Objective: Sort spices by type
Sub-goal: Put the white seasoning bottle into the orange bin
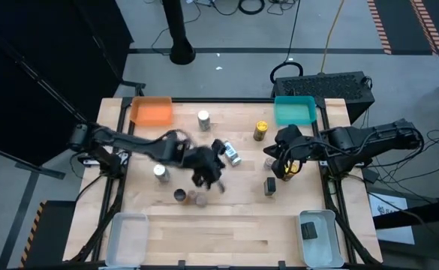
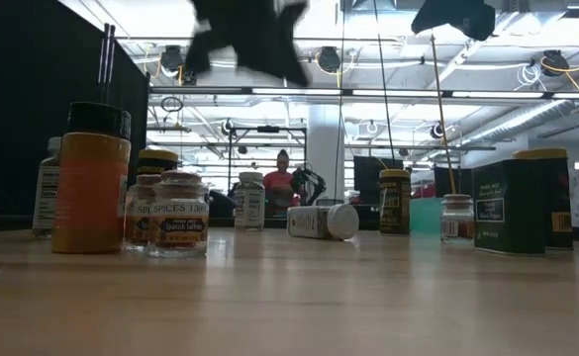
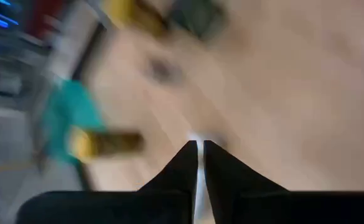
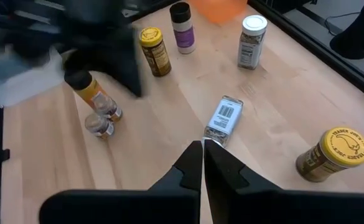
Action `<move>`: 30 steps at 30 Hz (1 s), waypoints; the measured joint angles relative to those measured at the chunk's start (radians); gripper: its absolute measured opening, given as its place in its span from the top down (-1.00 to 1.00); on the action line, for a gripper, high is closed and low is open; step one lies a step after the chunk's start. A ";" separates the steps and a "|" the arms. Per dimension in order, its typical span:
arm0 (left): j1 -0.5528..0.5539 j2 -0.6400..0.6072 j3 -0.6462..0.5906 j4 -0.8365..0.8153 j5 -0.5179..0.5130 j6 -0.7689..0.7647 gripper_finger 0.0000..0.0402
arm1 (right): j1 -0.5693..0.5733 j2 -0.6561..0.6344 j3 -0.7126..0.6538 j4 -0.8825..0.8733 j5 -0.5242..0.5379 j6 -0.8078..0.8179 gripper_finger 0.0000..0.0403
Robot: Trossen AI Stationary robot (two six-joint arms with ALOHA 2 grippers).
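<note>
Spice jars are scattered over the wooden table [image 1: 227,225]. A white-lidded jar [image 1: 203,118] and a yellow-lidded jar [image 1: 261,130] stand at the far side. Another jar [image 1: 233,154] lies on its side in the middle. Several jars [image 1: 180,196] stand left of centre, and a dark green tin [image 1: 270,185] stands to the right. My left gripper [image 1: 210,178] hovers shut above the middle, blurred, holding nothing. My right gripper [image 4: 203,144] is shut and in the air right of centre. The lying jar [image 4: 224,118] shows just past its fingertips.
An orange tray [image 1: 151,111] sits at the far left and a teal tray [image 1: 294,110] at the far right. Clear trays sit at the near left [image 1: 127,236] and near right [image 1: 317,234] corners. A person [image 2: 282,181] shows far behind the table.
</note>
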 joint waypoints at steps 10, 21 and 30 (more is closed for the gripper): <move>0.191 0.286 0.284 -0.196 0.059 0.027 0.81 | -0.039 0.000 0.000 0.000 -0.001 -0.039 1.00; 0.238 0.329 0.309 -0.241 0.175 0.049 0.31 | -0.042 0.000 0.000 -0.052 -0.005 -0.059 1.00; 0.237 0.380 0.309 -0.171 0.176 0.050 -0.18 | -0.042 0.000 0.000 -0.053 -0.004 -0.055 1.00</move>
